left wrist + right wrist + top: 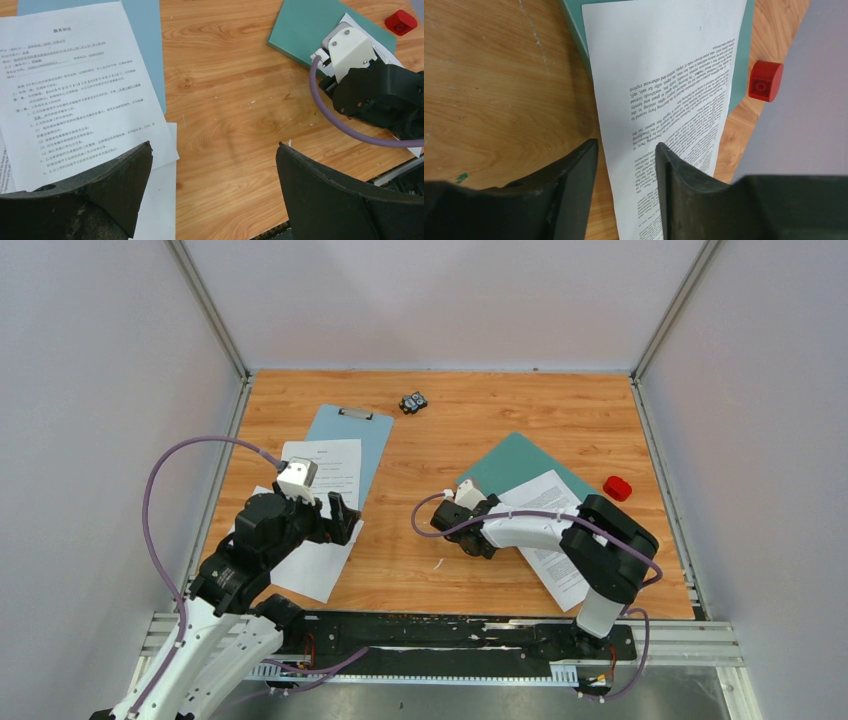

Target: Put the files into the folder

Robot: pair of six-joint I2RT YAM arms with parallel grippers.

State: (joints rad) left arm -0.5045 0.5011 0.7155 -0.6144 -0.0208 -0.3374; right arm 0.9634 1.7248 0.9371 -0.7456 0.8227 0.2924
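The teal folder (510,462) (305,25) (743,60) lies closed at the right centre of the table. One printed sheet of the files (545,502) (664,75) rests partly on it and runs off toward the near edge. My right gripper (488,510) (626,144) is low at that sheet's left edge, jaws half closed. One jaw is over the wood and the other over the paper, with a gap still between them. At the left, another sheet (325,468) (75,90) lies on a pale blue clipboard (365,435). A third sheet (310,565) sits nearer. My left gripper (340,515) (215,145) hovers open over bare wood beside them.
A red block (617,487) (765,81) sits right of the folder, close to the right wall. A small black object (413,402) lies near the back. Grey walls enclose the table on three sides.
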